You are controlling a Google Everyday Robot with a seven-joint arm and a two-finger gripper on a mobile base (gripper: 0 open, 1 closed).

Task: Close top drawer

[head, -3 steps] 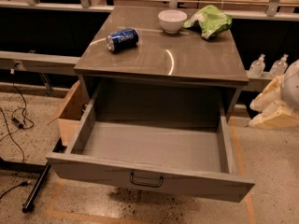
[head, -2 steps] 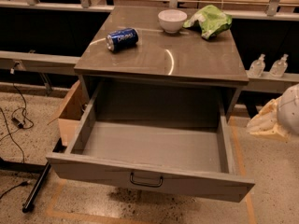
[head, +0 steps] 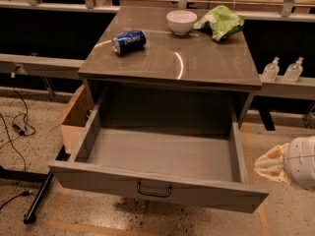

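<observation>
The top drawer (head: 157, 154) is a wide, deep grey box with tall side walls. It is pulled far out of the grey cabinet (head: 197, 63) and is empty. Its flat front panel (head: 98, 178) faces me and carries a small black bar handle (head: 154, 191) at the centre. My gripper (head: 290, 165) shows as a white and beige shape at the lower right edge of the view. It is to the right of the drawer's front right corner and apart from it. No other drawers show.
On the cabinet top lie a blue can (head: 129, 42), a white bowl (head: 181, 21) and a green bag (head: 220, 21). A cardboard box (head: 76, 119) stands left of the drawer. Two small bottles (head: 270, 70) sit on a rail at right. Cables (head: 15, 127) lie on the floor at left.
My gripper has moved down along the right edge, from level with the cabinet top to level with the drawer's front. The drawer has not moved.
</observation>
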